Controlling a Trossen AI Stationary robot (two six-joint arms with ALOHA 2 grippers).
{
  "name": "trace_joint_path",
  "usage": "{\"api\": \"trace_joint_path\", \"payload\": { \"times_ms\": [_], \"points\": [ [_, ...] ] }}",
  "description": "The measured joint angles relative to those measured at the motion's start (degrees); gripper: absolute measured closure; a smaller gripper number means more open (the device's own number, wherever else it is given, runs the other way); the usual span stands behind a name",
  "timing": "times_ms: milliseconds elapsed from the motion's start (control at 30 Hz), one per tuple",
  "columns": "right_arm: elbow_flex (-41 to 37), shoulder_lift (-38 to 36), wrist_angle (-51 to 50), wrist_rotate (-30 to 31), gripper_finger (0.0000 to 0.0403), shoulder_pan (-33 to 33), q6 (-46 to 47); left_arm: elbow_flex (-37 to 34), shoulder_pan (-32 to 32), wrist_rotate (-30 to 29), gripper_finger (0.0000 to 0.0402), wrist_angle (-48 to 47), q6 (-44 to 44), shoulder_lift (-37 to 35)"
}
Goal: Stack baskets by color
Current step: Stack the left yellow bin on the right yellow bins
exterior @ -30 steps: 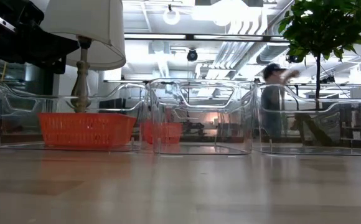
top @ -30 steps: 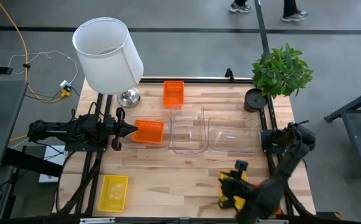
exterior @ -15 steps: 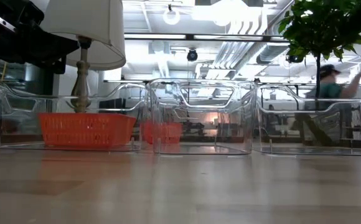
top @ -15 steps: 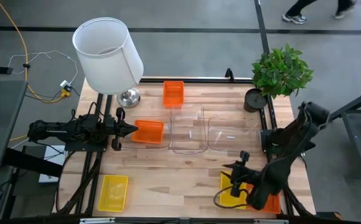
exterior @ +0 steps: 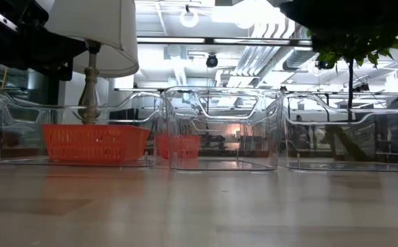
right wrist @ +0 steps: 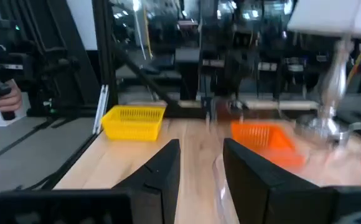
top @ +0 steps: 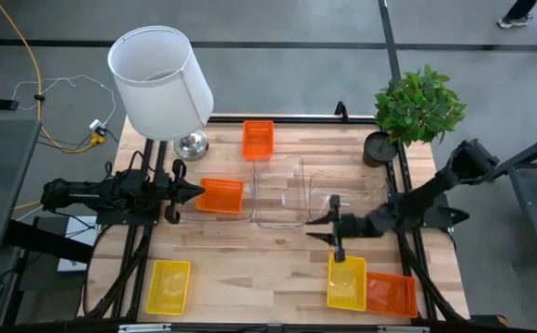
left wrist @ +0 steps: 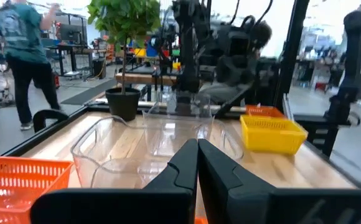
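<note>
The right gripper (top: 335, 228), fingers parted and empty, hangs over the table's (top: 250, 268) middle beside a yellow basket (top: 346, 282); the left gripper (top: 193, 192) waits clenched at the left edge.

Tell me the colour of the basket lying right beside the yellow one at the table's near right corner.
Orange-red. The basket shows best in the high view, touching the yellow basket.

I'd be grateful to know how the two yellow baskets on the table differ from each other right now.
The yellow basket at front left stands alone, while the yellow basket at front right touches an orange basket. The right gripper, open, hovers beside the front-right basket; no gripper is near the front-left one, as the left gripper, shut, waits farther back. Both baskets are rectangular, upright and look empty.
</note>
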Motion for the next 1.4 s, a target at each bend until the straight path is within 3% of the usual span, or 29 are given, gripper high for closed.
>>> {"api": "trace_joint_path", "payload": {
  "times_ms": [200,367,533,733,833,933,1067,1400],
  "points": [
    [3.5,0.0,-0.4,-9.7,0.0292,-7.9,-5.7,0.0,0.0,0.0,0.0401,10.2,-2.8,0.0],
    [4.9,0.0,-5.3,-9.9,0.0292,-12.2,-9.8,0.1,-2.0,4.6,0.0379,19.9,-9.3,3.2],
    [5.0,0.1,-5.9,-11.5,0.0292,-14.7,-9.7,3.9,-8.0,-1.3,0.0312,20.9,-7.9,13.1],
    [5.0,0.1,-4.8,-13.7,0.0292,-14.7,-10.2,15.2,-15.1,-6.0,0.0214,20.6,0.9,28.1],
    [5.0,0.1,-4.9,-14.7,0.0292,-14.7,-9.6,22.8,-18.6,-5.4,0.0181,13.9,2.6,34.1],
    [5.0,0.1,-5.3,-15.8,0.0292,-14.6,-7.9,30.7,-23.0,-6.0,0.0168,0.4,2.0,39.0],
    [5.0,0.1,-6.7,-16.0,0.0292,-14.0,-6.4,38.7,-29.9,-7.4,0.0168,-15.1,-5.4,46.3],
    [5.0,0.1,-6.6,-16.1,0.0292,-11.7,-6.3,42.0,-46.2,-11.3,0.017,-30.1,-31.6,62.3]
  ]
}}
